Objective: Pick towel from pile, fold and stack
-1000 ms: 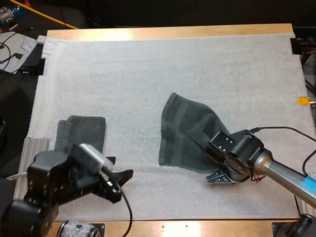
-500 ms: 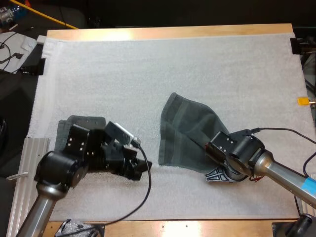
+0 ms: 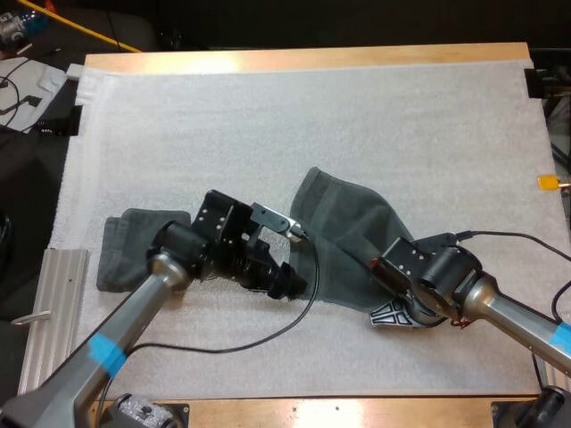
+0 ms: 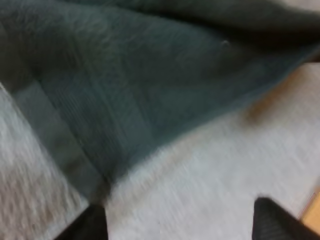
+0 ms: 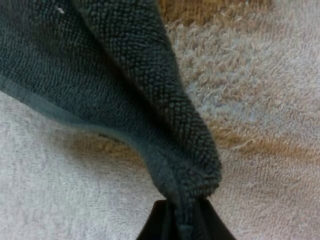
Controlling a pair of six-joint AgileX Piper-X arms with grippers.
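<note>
A dark grey-green towel (image 3: 343, 232) lies loosely spread in the middle of the white mat (image 3: 268, 125). My right gripper (image 3: 393, 314) is shut on the towel's near right corner; in the right wrist view the cloth (image 5: 125, 75) bunches into a point between the fingers (image 5: 159, 226). My left gripper (image 3: 293, 283) hovers at the towel's near left corner. Its fingers (image 4: 280, 225) stand open and apart over bare mat just short of the towel's hem (image 4: 150, 85). A folded towel (image 3: 134, 245) lies at the mat's left side, partly behind my left arm.
A ribbed metal plate (image 3: 49, 312) lies off the mat's near left corner. The wooden table edge (image 3: 303, 58) runs along the far side. Bare mat stretches across the far half and in front of the towel.
My left arm has swung from the near left corner, across the folded towel, to the spread towel's near left corner. The right gripper has kept its hold and barely moved.
</note>
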